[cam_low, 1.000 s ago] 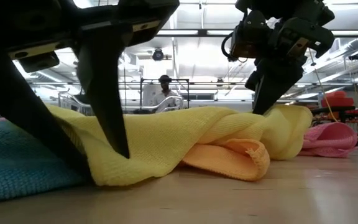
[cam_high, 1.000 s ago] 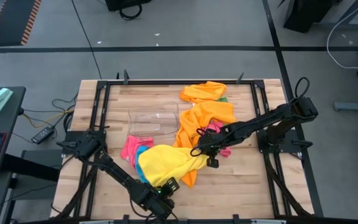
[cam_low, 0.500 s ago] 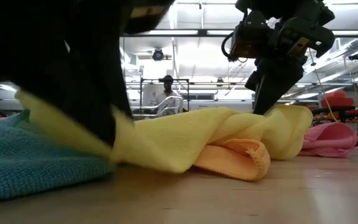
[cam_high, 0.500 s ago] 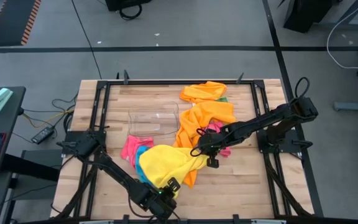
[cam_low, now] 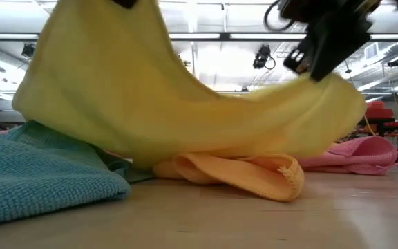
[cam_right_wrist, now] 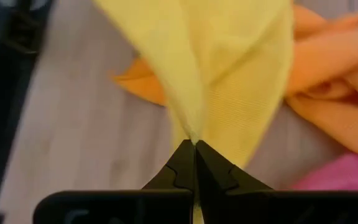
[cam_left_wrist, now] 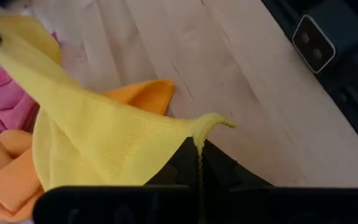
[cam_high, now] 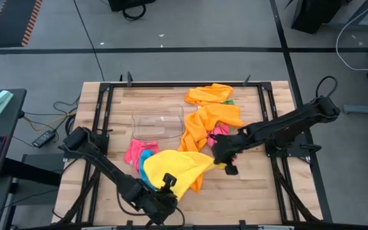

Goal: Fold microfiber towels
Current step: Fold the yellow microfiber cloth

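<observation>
A yellow towel [cam_high: 171, 167] hangs spread between my two grippers over the table's near middle. My left gripper [cam_high: 169, 183] is shut on its near corner, my right gripper [cam_high: 217, 160] on its right end. In the low view the yellow towel [cam_low: 185, 104] sags between them onto an orange towel [cam_low: 254, 173]. A blue towel [cam_low: 40, 173] lies at the left and a pink one [cam_low: 365, 153] at the right. My left gripper pinches a corner of the yellow towel [cam_left_wrist: 205, 122] between its two fingers, coming from the near side and slanting down. The cloth runs away from it, lifted and fairly taut. My right gripper pinches a bunched end of the yellow towel [cam_right_wrist: 191, 132] between its fingertips, slanting down from the right. The cloth fans out beyond the fingers, with several layers gathered at the pinch.
More orange towels [cam_high: 213, 118] lie in a pile toward the far right, with another pink towel [cam_high: 133, 152] at the left. A clear plastic bin [cam_high: 158, 124] stands behind the pile. Bare wood shows along the near right edge [cam_high: 254, 191].
My left gripper has shut on the yellow towel's near corner, rolled and risen. My right gripper has risen and gone toward the table's right edge. The yellow towel, crumpled on the pile before, is lifted and spread out between them.
</observation>
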Controlling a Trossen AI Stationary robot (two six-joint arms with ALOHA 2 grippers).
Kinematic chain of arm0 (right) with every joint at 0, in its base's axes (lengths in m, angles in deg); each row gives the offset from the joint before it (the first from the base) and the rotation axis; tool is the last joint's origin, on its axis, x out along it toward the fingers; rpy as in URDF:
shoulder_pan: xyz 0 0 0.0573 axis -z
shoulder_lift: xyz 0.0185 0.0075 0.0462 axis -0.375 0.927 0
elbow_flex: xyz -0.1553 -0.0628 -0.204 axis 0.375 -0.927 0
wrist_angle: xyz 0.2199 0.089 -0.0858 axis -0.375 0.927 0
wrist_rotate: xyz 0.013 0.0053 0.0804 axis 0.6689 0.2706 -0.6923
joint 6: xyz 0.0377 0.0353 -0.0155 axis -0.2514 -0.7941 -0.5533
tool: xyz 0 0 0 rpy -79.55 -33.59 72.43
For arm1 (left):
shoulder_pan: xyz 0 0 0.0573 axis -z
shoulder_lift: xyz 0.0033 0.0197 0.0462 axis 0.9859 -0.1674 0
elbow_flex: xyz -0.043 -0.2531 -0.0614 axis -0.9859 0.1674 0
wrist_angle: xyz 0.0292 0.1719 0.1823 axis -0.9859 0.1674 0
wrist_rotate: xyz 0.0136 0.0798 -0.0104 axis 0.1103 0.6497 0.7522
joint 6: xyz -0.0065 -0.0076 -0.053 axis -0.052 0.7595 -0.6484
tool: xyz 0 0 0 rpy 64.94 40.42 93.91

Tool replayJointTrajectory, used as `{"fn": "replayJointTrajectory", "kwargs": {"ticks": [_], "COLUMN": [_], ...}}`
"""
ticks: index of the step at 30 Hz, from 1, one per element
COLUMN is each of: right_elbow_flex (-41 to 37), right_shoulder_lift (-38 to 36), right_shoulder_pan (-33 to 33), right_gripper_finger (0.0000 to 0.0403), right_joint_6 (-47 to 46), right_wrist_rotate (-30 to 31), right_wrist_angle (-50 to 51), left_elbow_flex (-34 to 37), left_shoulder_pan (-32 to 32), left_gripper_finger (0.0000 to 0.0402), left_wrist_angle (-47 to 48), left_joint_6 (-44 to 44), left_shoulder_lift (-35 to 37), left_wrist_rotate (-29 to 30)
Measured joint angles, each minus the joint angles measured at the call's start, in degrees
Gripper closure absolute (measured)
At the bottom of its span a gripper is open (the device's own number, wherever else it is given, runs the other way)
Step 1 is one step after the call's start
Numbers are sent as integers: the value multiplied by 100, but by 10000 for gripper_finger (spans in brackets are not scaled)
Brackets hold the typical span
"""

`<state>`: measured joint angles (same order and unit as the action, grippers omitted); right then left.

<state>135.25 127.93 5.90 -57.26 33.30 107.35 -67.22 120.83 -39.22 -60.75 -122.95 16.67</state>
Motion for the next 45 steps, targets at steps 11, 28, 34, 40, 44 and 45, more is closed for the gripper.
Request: {"fn": "replayJointTrajectory", "kwargs": {"ticks": [11,28,34,40,44,45], "right_elbow_flex": [2,2,2,4,4,2], "right_shoulder_lift": [-147,1298,1484,1449,1449,1449], "right_shoulder_pan": [-1159,-1307,-739,-262,-52,-18], "right_gripper_finger": [393,393,390,364,338,332], "right_joint_6": [60,-148,-60,83,166,175], "right_wrist_rotate": [-133,-248,-242,-292,-346,-460], "right_wrist_angle": [28,-800,-799,-537,-62,17], "left_elbow_flex": [4,692,796,796,796,796], "left_shoulder_pan": [349,666,706,630,490,446], "left_gripper_finger": [394,380,380,393,376,374], "left_wrist_angle": [-15,-27,-6,360,526,560], "left_joint_6": [-203,-2041,-2278,-2745,-3073,-3120], "left_shoulder_lift": [435,447,447,447,427,414], "left_wrist_rotate": [-36,-248,-347,-141,276,297]}}
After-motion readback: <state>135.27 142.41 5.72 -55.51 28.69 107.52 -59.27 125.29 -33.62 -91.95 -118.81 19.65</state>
